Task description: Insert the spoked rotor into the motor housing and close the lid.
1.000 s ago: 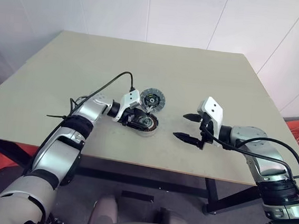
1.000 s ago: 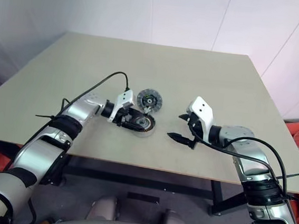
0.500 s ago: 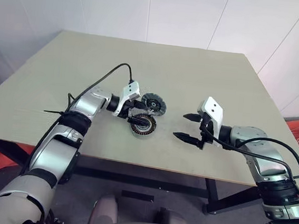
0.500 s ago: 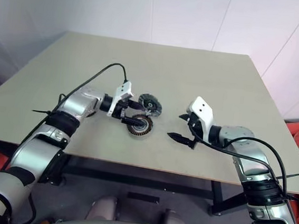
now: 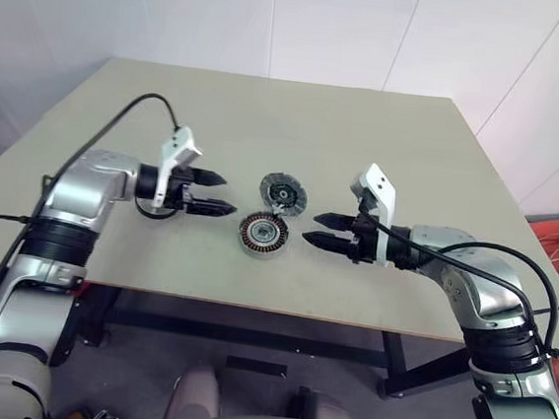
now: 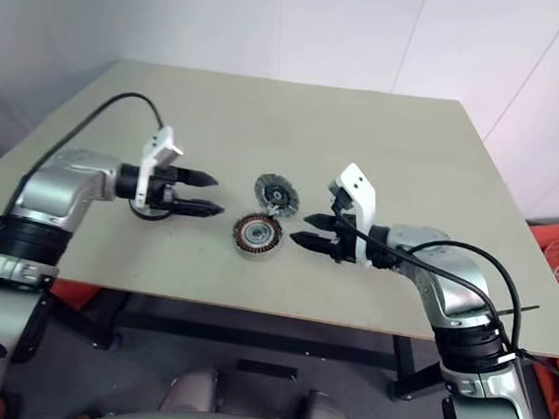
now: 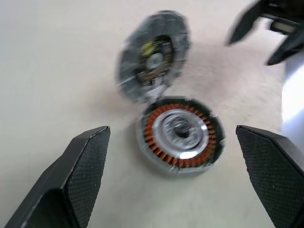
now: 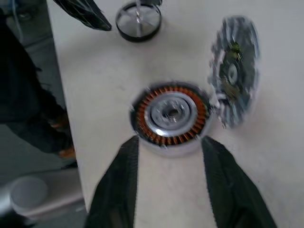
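**Motor parts on table, both grippers hovering empty**

Item 1. Motor housing (image 5: 262, 234): squat round ring with copper-coloured windings around its inside, lying flat on the beige table (image 5: 366, 139) near the front edge, between the two grippers. A shiny silver disc sits in its centre, inside the windings; whether this is the spoked rotor cannot be told, as the spokes are not made out.

Item 2. Lid (image 5: 283, 191): thin dark grey disc with fine radial lines and a small multicoloured centre. It lies just behind the housing, at its rim; in the wrist views the two edges appear to meet, with the lid off the housing and beside it.

Item 3. Ring-shaped part (image 8: 139, 20): a dark-rimmed ring with a thin bar across it, resting on the table below the left gripper, well apart from the housing.

Item 4. Left gripper (image 5: 216, 193): above the table on the left of the housing, pointing toward it. Jaws wide apart, nothing between them.

Item 5. Right gripper (image 5: 319, 229): above the table on the right of the housing, pointing toward it. Jaws partly apart, with a clear gap, holding nothing; in its wrist view the housing lies just beyond the fingertips (image 8: 124, 151).
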`<state>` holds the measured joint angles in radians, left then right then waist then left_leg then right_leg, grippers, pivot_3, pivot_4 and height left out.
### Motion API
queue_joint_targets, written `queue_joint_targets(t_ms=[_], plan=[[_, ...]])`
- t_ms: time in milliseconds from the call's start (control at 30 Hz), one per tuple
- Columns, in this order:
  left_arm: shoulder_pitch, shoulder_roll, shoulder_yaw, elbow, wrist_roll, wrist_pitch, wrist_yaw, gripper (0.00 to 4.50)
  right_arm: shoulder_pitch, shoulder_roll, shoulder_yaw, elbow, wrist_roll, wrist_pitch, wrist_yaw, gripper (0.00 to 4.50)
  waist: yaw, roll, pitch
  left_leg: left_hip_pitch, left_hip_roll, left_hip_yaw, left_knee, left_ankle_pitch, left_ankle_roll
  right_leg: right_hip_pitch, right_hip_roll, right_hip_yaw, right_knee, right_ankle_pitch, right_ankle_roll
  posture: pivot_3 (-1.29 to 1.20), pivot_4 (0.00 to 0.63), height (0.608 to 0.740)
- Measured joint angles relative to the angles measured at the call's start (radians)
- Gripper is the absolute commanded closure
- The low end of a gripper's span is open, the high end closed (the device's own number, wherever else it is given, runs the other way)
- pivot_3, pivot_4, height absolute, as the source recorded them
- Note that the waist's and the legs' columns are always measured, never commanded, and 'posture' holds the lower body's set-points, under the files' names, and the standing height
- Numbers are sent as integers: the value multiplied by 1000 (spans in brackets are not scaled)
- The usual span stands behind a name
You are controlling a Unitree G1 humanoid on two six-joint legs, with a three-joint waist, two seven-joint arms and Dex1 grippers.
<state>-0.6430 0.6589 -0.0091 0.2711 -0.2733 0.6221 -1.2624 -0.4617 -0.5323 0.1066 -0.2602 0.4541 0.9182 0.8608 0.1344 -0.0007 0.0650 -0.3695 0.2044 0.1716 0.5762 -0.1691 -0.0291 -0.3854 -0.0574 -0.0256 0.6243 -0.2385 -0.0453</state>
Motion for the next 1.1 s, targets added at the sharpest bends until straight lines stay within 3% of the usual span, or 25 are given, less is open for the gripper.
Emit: queue_joint_targets(t_ms=[133, 400, 1100], plan=[[109, 38, 87, -6, -2, -29, 94, 0, -35, 49, 73, -13, -15, 39, -63, 4480, -4, 0, 0, 0, 0, -1, 0, 0, 0, 0, 0, 0, 0, 0, 0, 0, 0, 740], [261, 37, 159, -85, -31, -70, 207, 0, -64, 87, 251, 74, -167, -34, -148, 4480, -7, 0, 0, 0, 1, -1, -1, 0, -1, -1, 0, 0, 0, 0, 0, 0, 0, 740], [338, 27, 198, -166, -111, -80, 314, 0, -124, 167, 339, 251, -368, -190, -185, 4480, -12, 0, 0, 0, 1, 0, -1, 1, -2, -1, 1, 0, 0, 0, 0, 0, 0, 740]])
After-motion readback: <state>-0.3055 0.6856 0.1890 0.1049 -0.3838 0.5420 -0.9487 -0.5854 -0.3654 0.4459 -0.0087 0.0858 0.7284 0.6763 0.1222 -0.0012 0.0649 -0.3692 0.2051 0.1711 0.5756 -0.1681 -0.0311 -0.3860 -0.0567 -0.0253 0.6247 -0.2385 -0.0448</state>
